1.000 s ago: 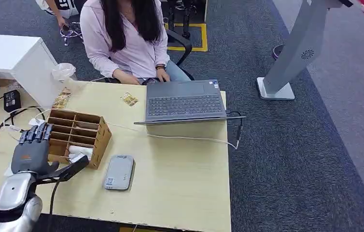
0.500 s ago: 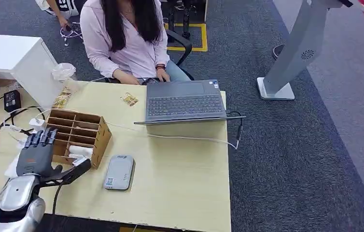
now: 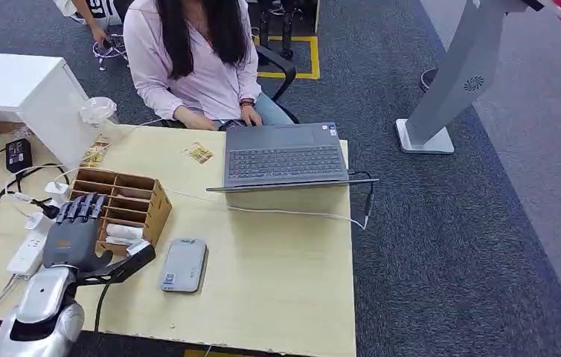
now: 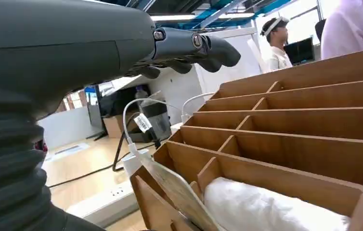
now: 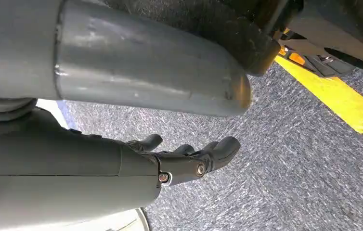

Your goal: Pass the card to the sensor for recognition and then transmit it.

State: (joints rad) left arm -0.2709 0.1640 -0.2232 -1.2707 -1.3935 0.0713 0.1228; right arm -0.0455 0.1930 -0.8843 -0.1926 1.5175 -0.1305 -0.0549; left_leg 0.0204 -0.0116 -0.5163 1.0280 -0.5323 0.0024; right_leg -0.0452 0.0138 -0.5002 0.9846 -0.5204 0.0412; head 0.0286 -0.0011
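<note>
Left hand fingers spread, empty, over slotted wooden box; right fingers loosely apart.

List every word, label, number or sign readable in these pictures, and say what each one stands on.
None can be read.
Grey card reader: a small mark near its far end and a white sticker at its near end, both too small.
White tag on the cable: printed lines, blurred.
Grey stand on the carpet: a round emblem, no letters.
Laptop: key legends and corner stickers too small.
Snack packets on the table: print blurred.
</note>
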